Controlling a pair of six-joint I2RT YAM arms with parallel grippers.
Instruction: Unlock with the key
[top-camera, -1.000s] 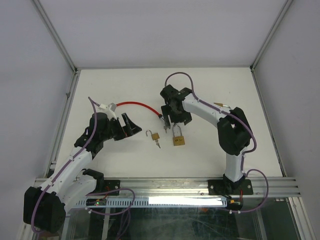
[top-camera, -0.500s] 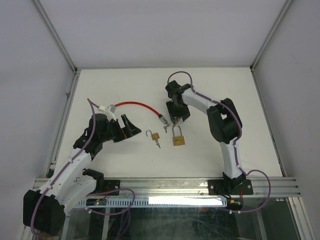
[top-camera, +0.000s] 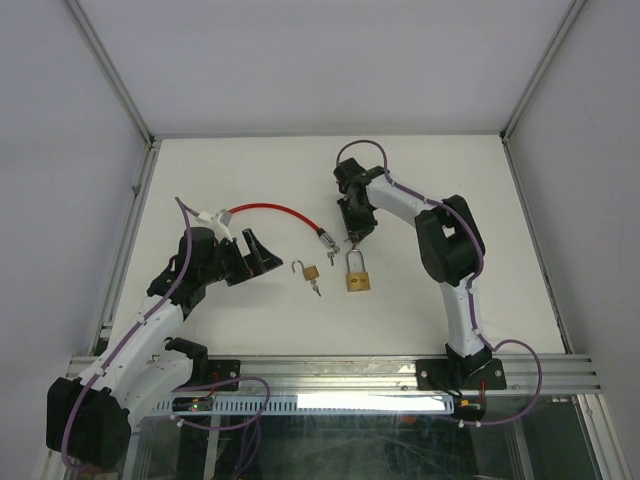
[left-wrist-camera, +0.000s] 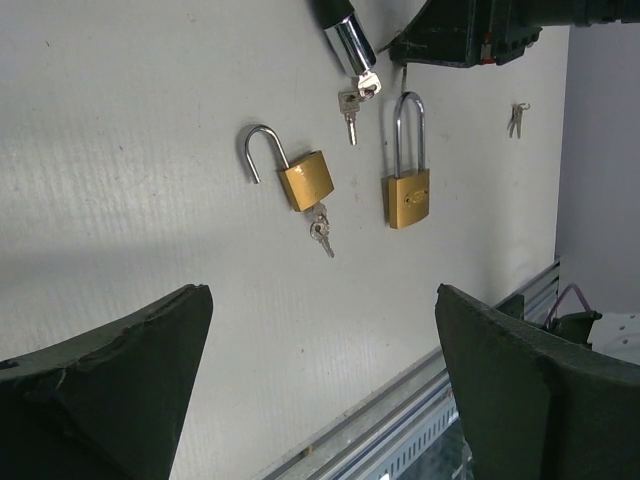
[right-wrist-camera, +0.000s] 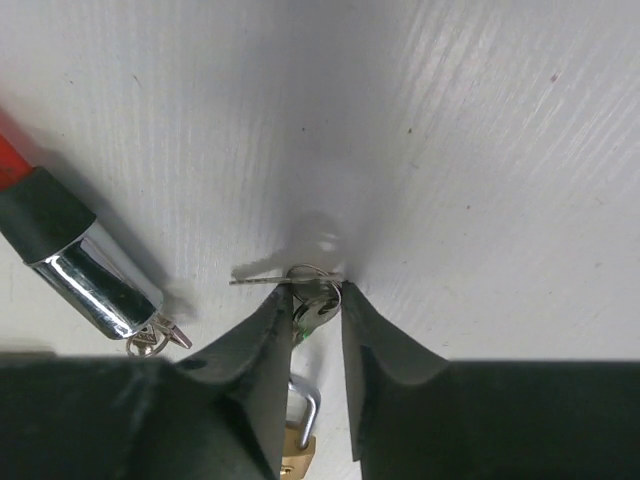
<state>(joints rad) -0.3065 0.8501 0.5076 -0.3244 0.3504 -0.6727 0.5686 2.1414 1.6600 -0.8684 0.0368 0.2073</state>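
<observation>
well, right hand (right-wrist-camera: 316, 296) pinching a flat silver key (right-wrist-camera: 318, 308), left hand (left-wrist-camera: 322, 300) spread wide and empty, boxy brass padlock (left-wrist-camera: 408, 198) close by

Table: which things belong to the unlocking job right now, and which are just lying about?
Job: key in the right gripper; closed padlock.
Lying about: open padlock; red cable lock; spare keys.

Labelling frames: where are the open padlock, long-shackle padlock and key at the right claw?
open padlock (left-wrist-camera: 305, 180): left wrist view, body.
long-shackle padlock (left-wrist-camera: 408, 198): left wrist view, body.
key (right-wrist-camera: 319, 306): right wrist view, head.
</observation>
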